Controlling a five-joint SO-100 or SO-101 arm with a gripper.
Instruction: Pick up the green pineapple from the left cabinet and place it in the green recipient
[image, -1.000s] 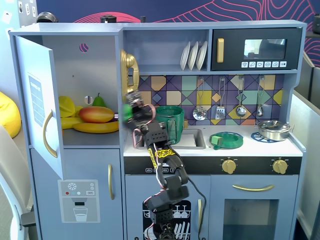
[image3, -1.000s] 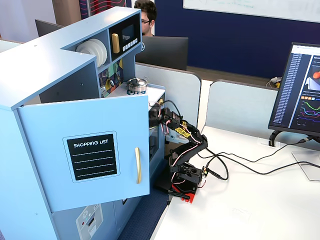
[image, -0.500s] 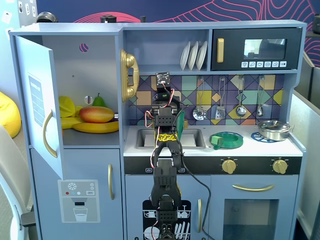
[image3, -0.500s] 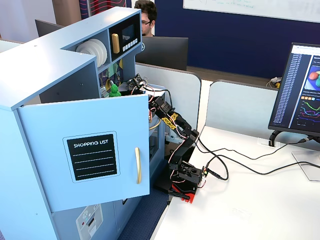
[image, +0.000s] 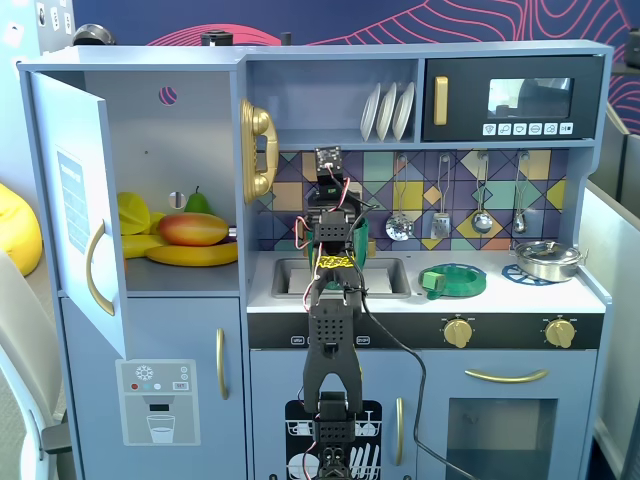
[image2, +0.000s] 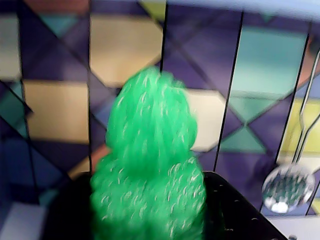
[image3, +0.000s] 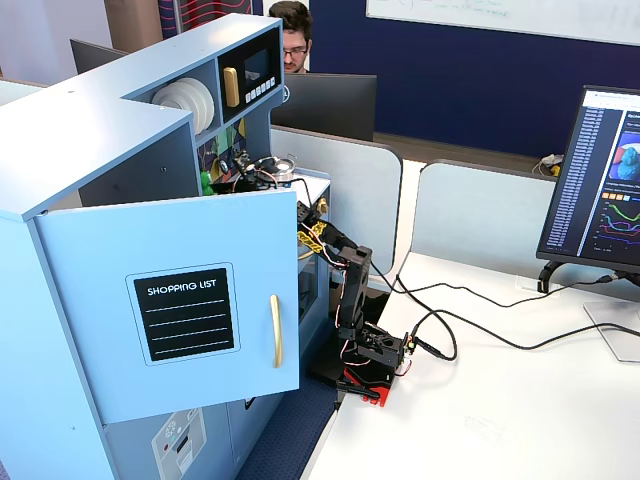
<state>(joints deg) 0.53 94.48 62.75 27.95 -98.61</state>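
In the wrist view the bumpy bright-green pineapple (image2: 150, 145) fills the middle, crown up, blurred. My gripper (image2: 150, 215) is shut on it, with the black jaws showing on both sides of its lower body. Behind it is the coloured tile wall. In a fixed view my gripper (image: 333, 215) is raised over the sink (image: 385, 275), and the arm hides the pineapple. A sliver of the dark-green recipient (image: 368, 243) shows just right of the arm. The left cabinet (image: 170, 190) stands open, its door (image: 75, 200) swung out; the door also shows in the other fixed view (image3: 200, 300).
The cabinet shelf holds a mango (image: 192, 229), a banana (image: 195, 255), a green pear (image: 198, 202) and yellow fruit (image: 133, 212). A flat green dish (image: 455, 281) and a steel pot (image: 547, 259) sit on the counter. Utensils (image: 440, 215) hang on the tile wall, with a ladle (image2: 287, 187) close on the right.
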